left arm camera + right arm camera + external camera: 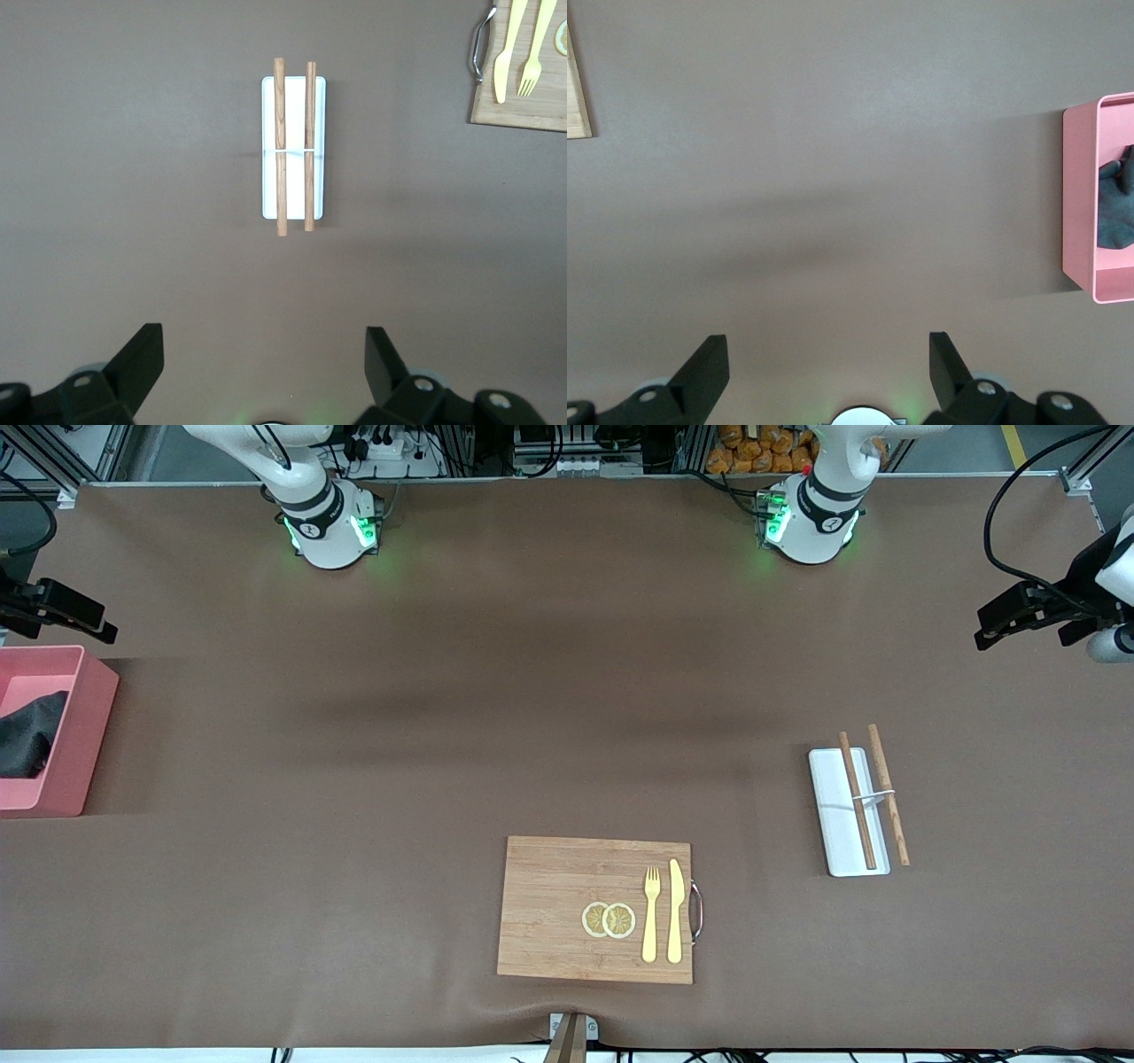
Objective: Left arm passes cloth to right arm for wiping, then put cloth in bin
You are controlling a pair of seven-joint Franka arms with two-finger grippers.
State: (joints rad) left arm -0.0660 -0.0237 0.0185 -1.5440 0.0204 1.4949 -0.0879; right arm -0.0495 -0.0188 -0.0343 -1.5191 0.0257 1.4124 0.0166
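The cloth (27, 735) lay crumpled inside the bin (84, 717), which stood at the counter's (354, 779) edge at the right arm's end; its dark folds rested against the bin's wall. The right pincer (828, 372) hung high over the bare counter surface near that same edge, its fingers (704, 367) spread wide and grasping nothing. The left pincer (264, 372) hung high at the left arm's end of the counter, likewise released and empty, its fingers (142, 363) well apart.

Toward the left arm's end lay a white tray (837, 815) with two wooden chopsticks (858, 802) set across a small rest on it, one of them reaching past the tray's edge. Near the counter's edge closest to the front camera sat a wooden board (549, 903) carrying two lemon slices (609, 919), a yellow fork (651, 912) and a yellow knife (675, 911) lying side by side by the board's metal handle (697, 911).
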